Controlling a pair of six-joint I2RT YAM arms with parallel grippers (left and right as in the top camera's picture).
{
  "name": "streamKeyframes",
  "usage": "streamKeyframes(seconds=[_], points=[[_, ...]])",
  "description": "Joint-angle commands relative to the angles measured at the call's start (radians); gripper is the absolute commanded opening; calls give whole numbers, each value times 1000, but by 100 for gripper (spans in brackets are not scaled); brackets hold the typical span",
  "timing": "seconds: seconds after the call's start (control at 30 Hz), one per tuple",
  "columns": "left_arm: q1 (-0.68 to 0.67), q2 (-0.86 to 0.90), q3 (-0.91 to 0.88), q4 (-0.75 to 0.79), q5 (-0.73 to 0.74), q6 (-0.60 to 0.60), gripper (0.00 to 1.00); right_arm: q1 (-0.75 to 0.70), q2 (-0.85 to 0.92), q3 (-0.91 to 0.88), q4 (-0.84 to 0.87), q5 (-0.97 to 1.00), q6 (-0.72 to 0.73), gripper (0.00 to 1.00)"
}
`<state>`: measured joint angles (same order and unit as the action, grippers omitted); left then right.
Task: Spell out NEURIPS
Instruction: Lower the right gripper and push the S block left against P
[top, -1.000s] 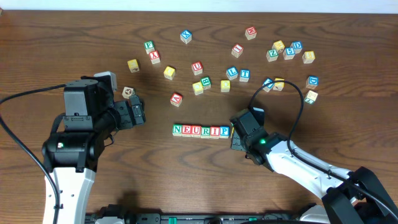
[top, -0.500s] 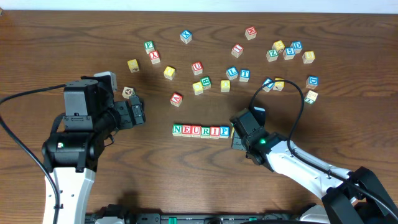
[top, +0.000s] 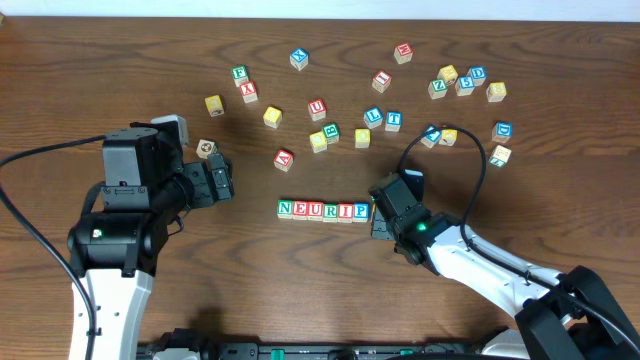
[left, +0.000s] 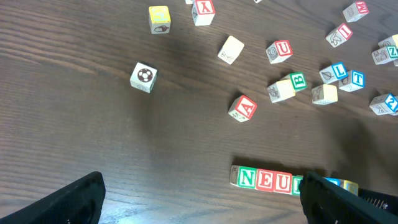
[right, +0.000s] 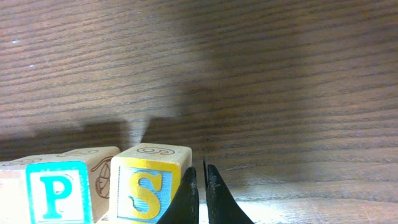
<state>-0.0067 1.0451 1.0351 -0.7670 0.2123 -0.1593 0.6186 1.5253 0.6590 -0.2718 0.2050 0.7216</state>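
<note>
On the table lies a row of wooden cubes reading N, E, U, R, I, P (top: 322, 210). Its left part, N E U (left: 267, 179), also shows in the left wrist view. In the right wrist view the S cube (right: 149, 190), yellow-framed, stands right next to the P cube (right: 59, 191). My right gripper (right: 199, 171) is shut and empty, its tips pressed together against the S cube's right side. From overhead, the right gripper (top: 381, 220) sits at the row's right end and covers most of the S. My left gripper (left: 202, 199) hangs open to the left of the row, holding nothing.
Loose cubes lie scattered across the back: a red A (top: 284, 158), a red U (top: 317, 108), blue L (top: 373, 117) and T (top: 393, 120), and a cluster at the far right (top: 460, 80). A ball-pictured cube (top: 206, 149) sits beside the left arm. A black cable (top: 480, 150) arcs above the right arm.
</note>
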Motion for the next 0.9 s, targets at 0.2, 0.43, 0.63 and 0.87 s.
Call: streamKeyframes(seconds=[0.2, 0.43, 0.63, 0.87], points=[[6, 0, 27, -3, 12, 9, 98, 11, 7, -7, 3, -6, -34, 1], [6, 0, 27, -3, 12, 9, 98, 11, 7, -7, 3, -12, -43, 1], [6, 0, 27, -3, 12, 9, 98, 11, 7, -7, 8, -23, -60, 1], [6, 0, 27, -3, 12, 9, 98, 11, 7, -7, 15, -35, -73, 1]])
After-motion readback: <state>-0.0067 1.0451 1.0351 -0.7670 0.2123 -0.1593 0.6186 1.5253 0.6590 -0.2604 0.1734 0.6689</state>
